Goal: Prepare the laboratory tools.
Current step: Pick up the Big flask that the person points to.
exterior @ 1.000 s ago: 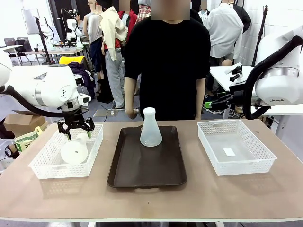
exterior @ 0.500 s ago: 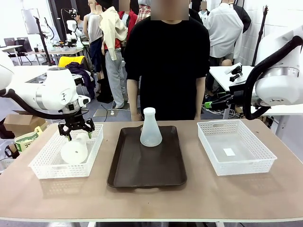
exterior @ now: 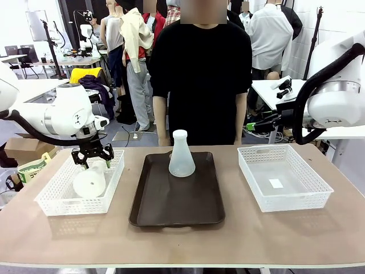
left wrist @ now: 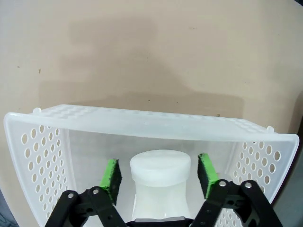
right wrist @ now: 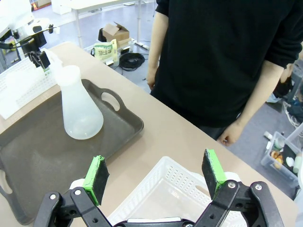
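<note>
Though clear of both pads, flask neck between left gripper fingers.

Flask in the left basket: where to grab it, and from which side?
The neck, from above. The flask lies tilted, its narrow neck toward the basket's far wall; the base looks too wide to span. The left gripper straddles the neck, pads apart from it.
</note>
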`<state>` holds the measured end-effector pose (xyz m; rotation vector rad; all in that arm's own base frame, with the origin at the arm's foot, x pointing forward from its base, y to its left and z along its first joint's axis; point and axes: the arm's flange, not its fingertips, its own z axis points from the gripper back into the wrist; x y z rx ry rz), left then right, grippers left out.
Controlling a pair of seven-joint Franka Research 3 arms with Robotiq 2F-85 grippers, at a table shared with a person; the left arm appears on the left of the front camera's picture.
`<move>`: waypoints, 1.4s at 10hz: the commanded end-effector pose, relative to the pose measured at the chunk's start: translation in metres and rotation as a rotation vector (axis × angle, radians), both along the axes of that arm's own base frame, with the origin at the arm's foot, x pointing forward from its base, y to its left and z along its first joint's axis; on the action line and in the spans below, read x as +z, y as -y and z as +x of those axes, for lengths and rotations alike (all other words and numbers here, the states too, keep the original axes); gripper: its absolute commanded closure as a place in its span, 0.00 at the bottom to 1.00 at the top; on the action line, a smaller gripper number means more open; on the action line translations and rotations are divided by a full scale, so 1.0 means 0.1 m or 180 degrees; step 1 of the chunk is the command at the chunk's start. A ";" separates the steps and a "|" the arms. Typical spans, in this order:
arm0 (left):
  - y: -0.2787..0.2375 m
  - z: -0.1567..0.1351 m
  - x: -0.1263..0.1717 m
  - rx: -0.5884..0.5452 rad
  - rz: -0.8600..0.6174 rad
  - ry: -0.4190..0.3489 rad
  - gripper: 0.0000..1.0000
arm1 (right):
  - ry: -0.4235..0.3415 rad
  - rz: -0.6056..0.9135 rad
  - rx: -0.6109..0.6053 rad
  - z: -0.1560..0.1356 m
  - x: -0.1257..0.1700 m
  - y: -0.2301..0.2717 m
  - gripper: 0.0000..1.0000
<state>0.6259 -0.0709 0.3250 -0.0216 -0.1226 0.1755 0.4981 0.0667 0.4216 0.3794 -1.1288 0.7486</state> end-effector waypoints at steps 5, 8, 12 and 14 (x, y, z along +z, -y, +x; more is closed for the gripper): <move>0.05 0.05 -0.04 -0.0013 0.0010 -0.0045 1.00 | -0.0037 -0.0010 0.0009 0.00 0.02 0.01 0.00; 0.07 0.03 -0.09 0.0013 -0.0004 -0.0094 1.00 | -0.0037 -0.0010 0.0009 0.00 0.02 0.01 0.00; 0.04 0.00 0.00 -0.0027 -0.0001 -0.0005 1.00 | -0.0037 -0.0010 0.0009 0.00 0.02 0.01 0.00; 0.04 0.00 0.00 -0.0027 -0.0001 -0.0005 1.00 | -0.0037 -0.0010 0.0009 0.00 0.02 0.01 0.00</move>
